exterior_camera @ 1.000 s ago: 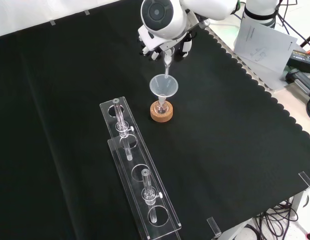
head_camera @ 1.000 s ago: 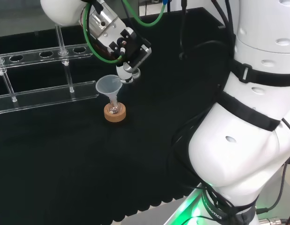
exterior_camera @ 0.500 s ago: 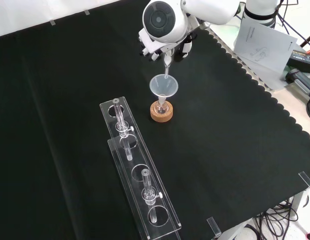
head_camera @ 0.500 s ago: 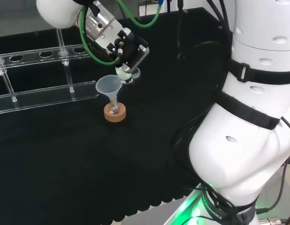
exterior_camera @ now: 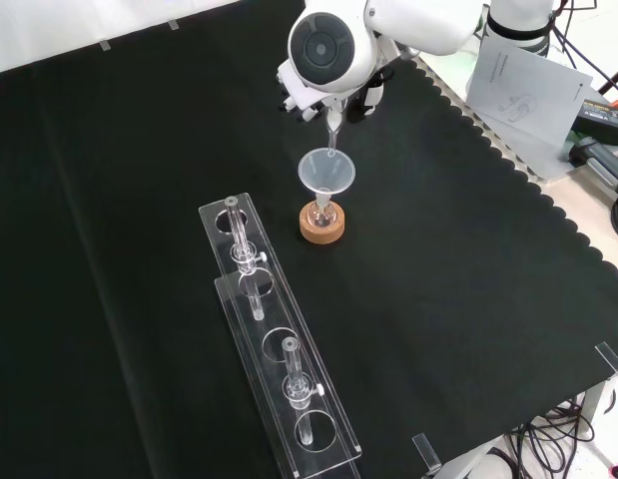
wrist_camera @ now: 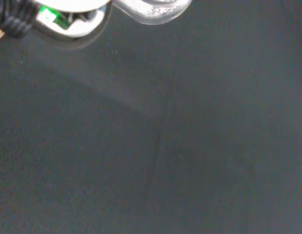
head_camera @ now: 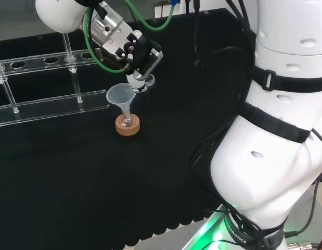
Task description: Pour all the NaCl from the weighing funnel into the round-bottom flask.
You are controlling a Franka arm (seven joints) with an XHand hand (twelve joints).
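The robot hand [head_camera: 136, 54] grips the weighing funnel [exterior_camera: 333, 128], tipped above the funnel [exterior_camera: 326, 173] in the flask [exterior_camera: 321, 215]. If its spout drifts off-centre, salt could spill onto the bench [exterior_camera: 468, 259].

The arm's round link [exterior_camera: 331, 47] covers most of the hand [head_camera: 141, 54], so its fingers can't be made out; any salt is too small to tell.

The head camera is looking from behind and above the arm's base, over the white arm links [head_camera: 275, 156], down at the table [head_camera: 72, 182]. The front camera is facing the arm from the opposite side, looking steeply down from farther off. Both are taking in the cork stand [head_camera: 127, 125] and the clear rack [exterior_camera: 274, 349]. The wrist camera is hovering close above the black cloth [wrist_camera: 155, 146].
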